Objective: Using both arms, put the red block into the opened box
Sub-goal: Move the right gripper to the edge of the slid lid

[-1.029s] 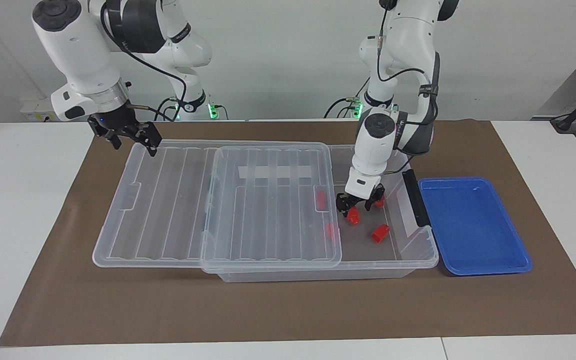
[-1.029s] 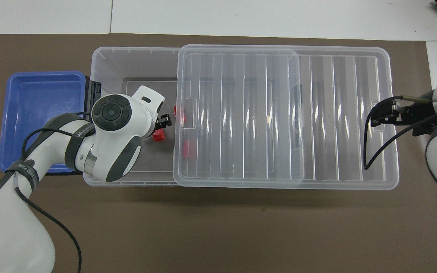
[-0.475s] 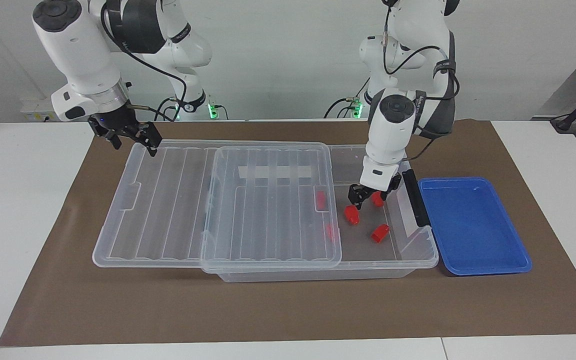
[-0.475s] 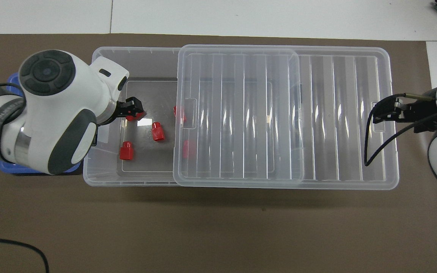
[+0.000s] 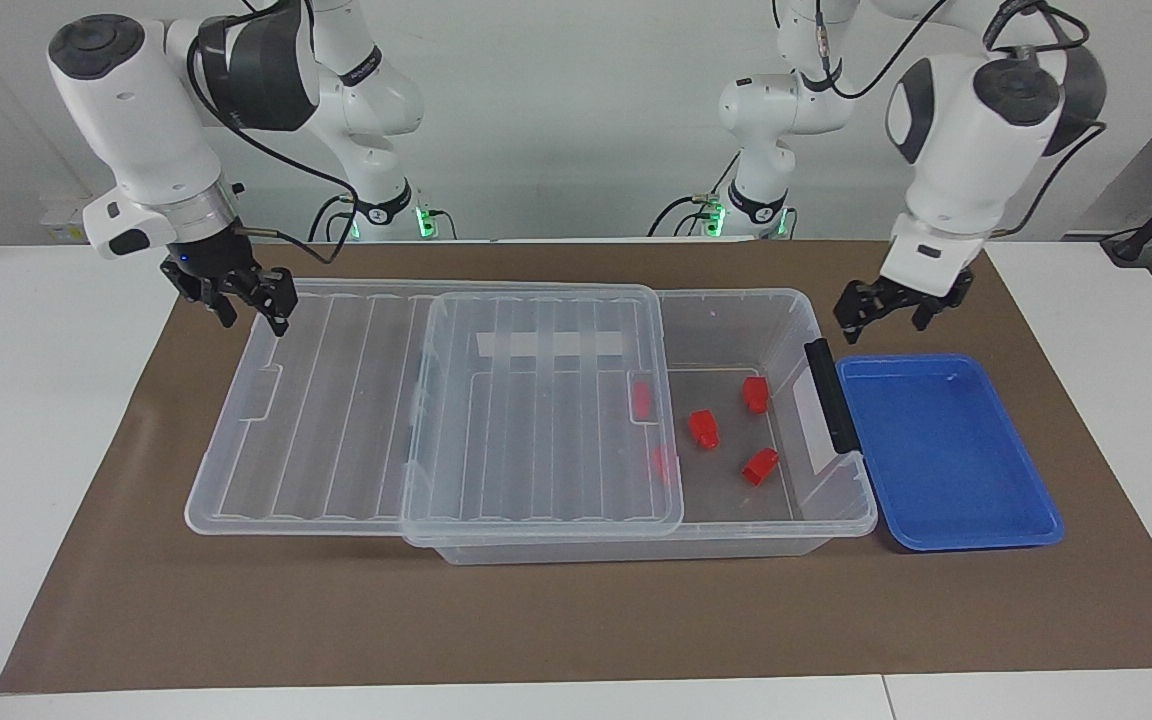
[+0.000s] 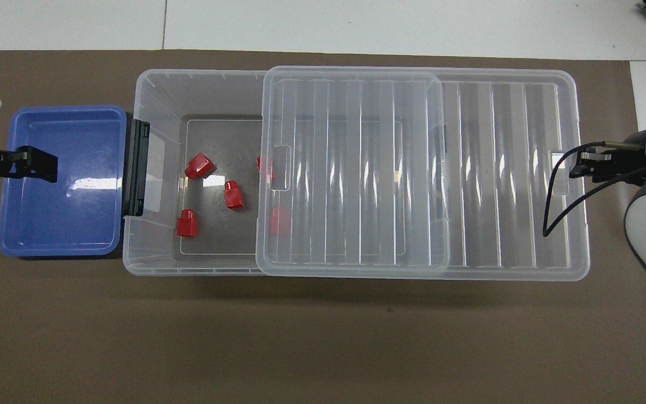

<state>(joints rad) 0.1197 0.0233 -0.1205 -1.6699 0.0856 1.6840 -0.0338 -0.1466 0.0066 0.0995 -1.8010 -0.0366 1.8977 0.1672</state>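
You had the brown mat [image 5: 556, 620] spread across the table, and on it the box [image 5: 841, 500], its clear lid [image 5: 536, 400] slid toward the right arm's end so that the left arm's end stood uncovered. The blue tray [image 5: 946, 450] lay just beside the box at the left arm's end. Your left gripper [image 5: 886, 308] hung spread and empty over the tray. Your right gripper [image 5: 241, 292] hovered over the lid's outer end; I could not tell how its fingers stood. Three red blocks lay in the uncovered part, two more blurred under the lid.
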